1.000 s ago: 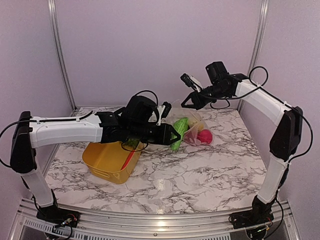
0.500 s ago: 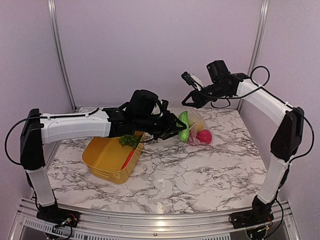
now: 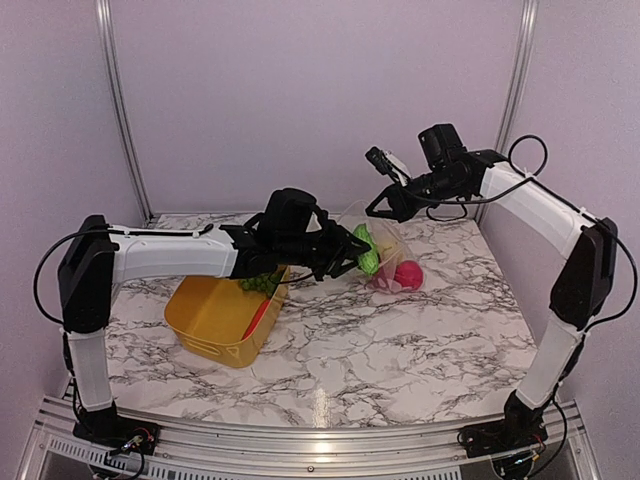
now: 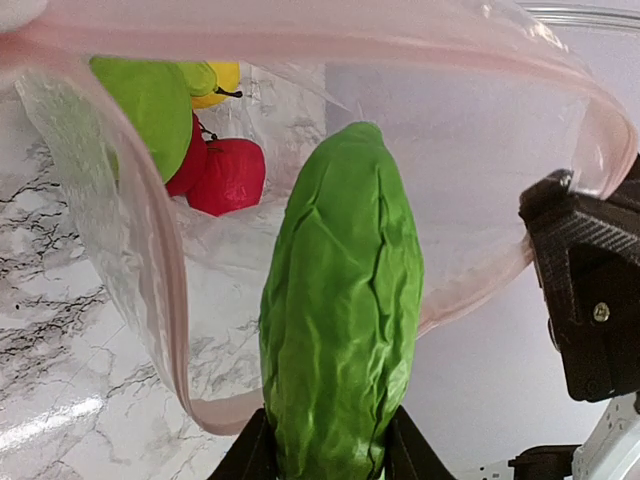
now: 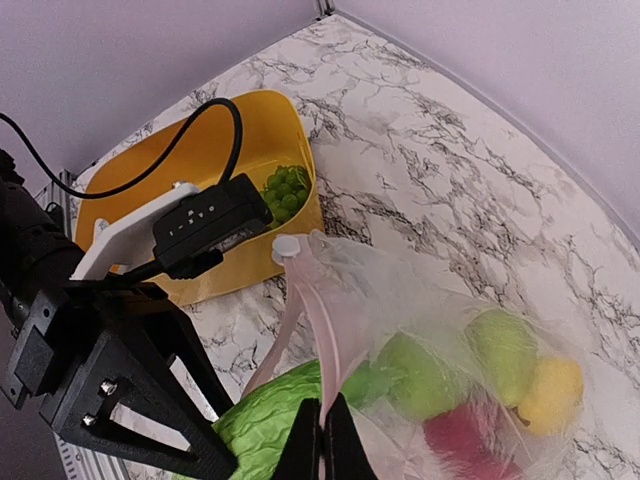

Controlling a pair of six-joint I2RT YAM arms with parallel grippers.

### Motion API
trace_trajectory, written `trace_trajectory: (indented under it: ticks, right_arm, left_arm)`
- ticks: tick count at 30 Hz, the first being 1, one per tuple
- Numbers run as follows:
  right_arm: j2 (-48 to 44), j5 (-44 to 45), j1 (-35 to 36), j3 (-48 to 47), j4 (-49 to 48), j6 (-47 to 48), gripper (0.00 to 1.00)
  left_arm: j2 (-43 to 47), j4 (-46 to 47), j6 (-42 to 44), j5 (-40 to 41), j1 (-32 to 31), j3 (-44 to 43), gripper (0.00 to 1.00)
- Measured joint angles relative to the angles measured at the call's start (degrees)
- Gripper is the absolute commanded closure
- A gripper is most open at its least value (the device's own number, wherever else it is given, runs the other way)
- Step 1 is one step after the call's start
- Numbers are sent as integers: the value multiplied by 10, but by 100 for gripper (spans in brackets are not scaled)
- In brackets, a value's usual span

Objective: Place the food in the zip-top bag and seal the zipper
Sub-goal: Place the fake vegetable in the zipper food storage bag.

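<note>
**One green leafy piece (image 3: pixel 367 250) at the mouth of the zip-top bag (image 3: pixel 392 238)**

On the marble table (image 3: pixel 400 340), a yellow bin (image 3: pixel 212 322) sits near the left. The clear bag is to its right and farther back, its bottom resting on the marble and its mouth lifted and turned left. The right gripper (image 3: pixel 378 206) is above the bag, clenched on the upper edge of the mouth and holding it up. The left gripper (image 3: pixel 350 254) reaches in from the left, over the far corner of the bin. It grasps the leafy piece by its base and points the tip at the opening. Whether the tip has crossed the rim cannot be told.

The bag is thin, crinkled and see-through. The zipper (image 4: pixel 300 40) is a pale pink band that loops wide open around the mouth. The leafy piece is long, bright green and veined like a lettuce head. Smaller pieces lie at the bottom of the bag: red ones (image 4: pixel 228 175), a green one (image 4: pixel 150 100) and a yellow one (image 4: pixel 222 80).

The overhead camera gives only the layout. The left wrist camera looks straight down the leafy piece, with a dark finger (image 4: pixel 250 458) on each side of its base, and into the open mouth. The right wrist camera shows its own closed fingertips (image 5: pixel 312 440) pinching the pink band, the leafy piece just left of them, and a white tab (image 5: pixel 287 245) at one end of the zipper. It also shows green grapes (image 5: pixel 285 190) in the bin.
</note>
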State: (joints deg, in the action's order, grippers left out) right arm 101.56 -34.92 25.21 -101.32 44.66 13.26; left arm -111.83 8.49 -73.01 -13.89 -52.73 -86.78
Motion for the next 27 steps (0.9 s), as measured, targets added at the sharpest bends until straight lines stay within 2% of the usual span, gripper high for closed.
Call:
trace_trajectory:
  ticks: [7,14,18,23,25,27]
  right_arm:
    - [-8,-24,3,12,2,7,100]
    - [-8,-53,4,12,2,5,100]
    - [-8,-70,4,12,2,2,100]
    - [-7,-83,4,12,2,-2,100]
    - [-7,-87,4,12,2,-4,100]
    - [-7,-91,4,12,2,-8,100]
  left_arm:
    - [-25,68,-84,24,6,7,97]
    - [-38,78,-134,110,2,7,96]
    - [-67,58,-134,169,-5,-39,96]
    - [-113,48,-145,205,-8,-91,96]
    - [-134,43,-147,212,-9,-111,93]
    - [-152,35,-147,219,-9,-127,81]
